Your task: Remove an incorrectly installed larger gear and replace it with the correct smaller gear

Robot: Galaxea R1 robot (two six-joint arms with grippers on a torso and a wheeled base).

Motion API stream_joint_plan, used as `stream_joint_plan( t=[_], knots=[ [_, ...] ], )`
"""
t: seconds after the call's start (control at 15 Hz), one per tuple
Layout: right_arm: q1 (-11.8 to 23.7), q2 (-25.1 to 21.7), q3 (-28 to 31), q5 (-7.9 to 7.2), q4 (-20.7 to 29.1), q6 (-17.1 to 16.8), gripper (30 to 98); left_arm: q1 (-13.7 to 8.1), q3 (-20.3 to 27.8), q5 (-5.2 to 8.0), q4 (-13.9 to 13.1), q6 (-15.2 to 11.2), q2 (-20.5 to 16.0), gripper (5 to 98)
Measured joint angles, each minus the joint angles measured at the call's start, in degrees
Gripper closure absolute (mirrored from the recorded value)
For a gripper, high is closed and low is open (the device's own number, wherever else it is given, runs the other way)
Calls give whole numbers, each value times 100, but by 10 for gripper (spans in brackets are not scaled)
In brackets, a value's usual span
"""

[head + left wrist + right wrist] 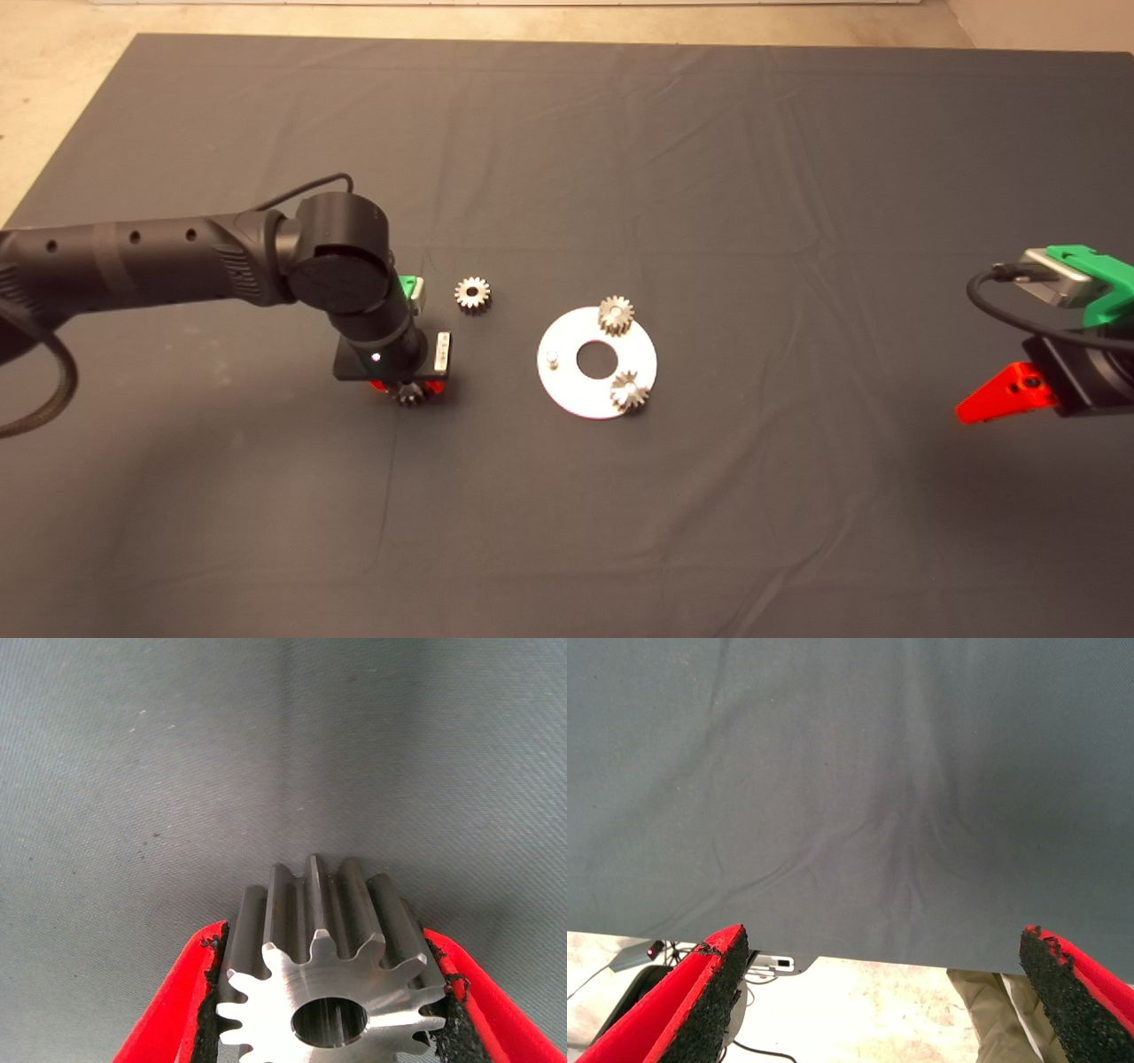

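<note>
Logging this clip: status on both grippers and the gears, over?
Left gripper shut on larger gear, low over mat, clear of disc. One peg bare. Smaller gear loose on mat. Right gripper open, parked.

The left arm (133,257), entering from the left edge of the head view, is a matte black tube with a row of small round holes along its side and ribbed grooves near a bulky round joint (341,257). A thin black cable loops over that joint, and a thicker braided cable curves at the far left edge. Below the joint sit a green block, a small silver plate and one tiny white light. The left tool (332,997) has red fingers (168,1010) lined with rough, crumbling black pads. At the right edge, the right tool (1005,394) shows a red pointed finger with a dark screw hole, a green housing, a silver box and a looping black cable.
</note>
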Motion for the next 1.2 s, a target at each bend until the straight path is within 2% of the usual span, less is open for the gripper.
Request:
stream_joint_plan(
  t=[0.07, 0.27, 0.67, 0.93, 1.2],
  knots=[
    [2, 0, 0, 2, 0, 0, 472, 0, 0, 40, 9, 7, 33, 562],
    [1, 0, 0, 2, 2, 0, 472, 0, 0, 35, 13, 8, 39, 542],
    [1, 0, 0, 2, 0, 0, 472, -16, 2, 10, 11, 9, 133, 402],
    [0, 0, 0, -2, 2, 0, 472, -17, 6, 11, 13, 9, 164, 393],
    [2, -2, 0, 0, 0, 0, 472, -157, 6, -23, 11, 8, 179, 352]
  ],
)
